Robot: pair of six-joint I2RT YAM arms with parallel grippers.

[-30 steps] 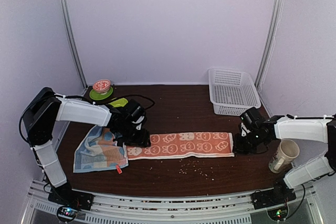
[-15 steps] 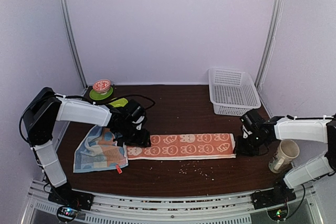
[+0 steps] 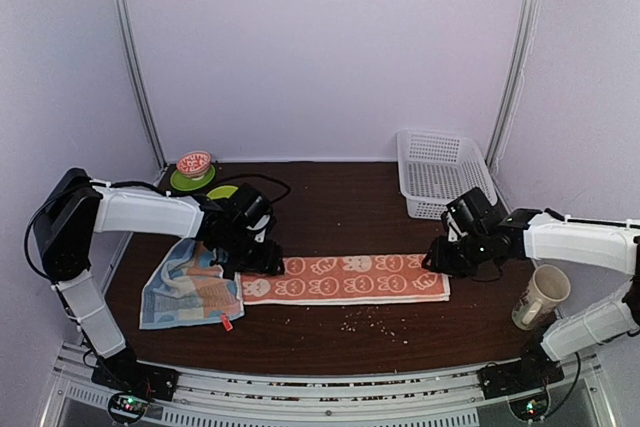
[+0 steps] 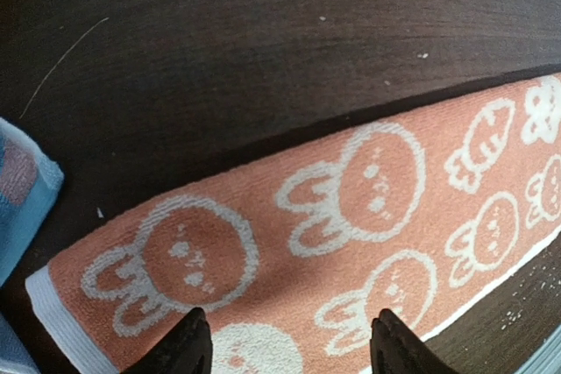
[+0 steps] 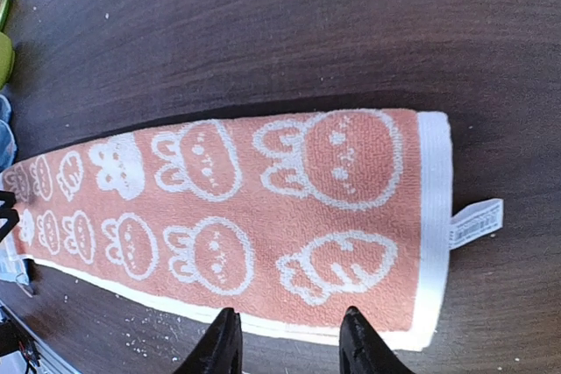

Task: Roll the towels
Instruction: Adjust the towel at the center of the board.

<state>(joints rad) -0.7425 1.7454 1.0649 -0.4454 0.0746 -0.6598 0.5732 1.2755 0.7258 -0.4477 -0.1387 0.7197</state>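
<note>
Orange towel (image 3: 345,279) lies flat as a long strip on the table (image 3: 330,207), with the blue towel (image 3: 185,287) crumpled just beside its left end. Left gripper (image 4: 287,346) and right gripper (image 5: 289,343) hover over opposite ends, jaws apart, holding nothing. Advice: pinch one short edge squarely and roll tight, keeping the edges aligned.

No word, number or brand can be read anywhere. The nearest thing to a label is a small white tag (image 5: 476,222) sticking out from the white-hemmed end of the orange towel (image 5: 263,216). It carries faint grey print, too small to make out. The towel's white print is pictures only, rabbit faces and carrots, with no letters. The cup (image 3: 541,297) on the worktop shows a dark mark on its side, too blurred to read.
</note>
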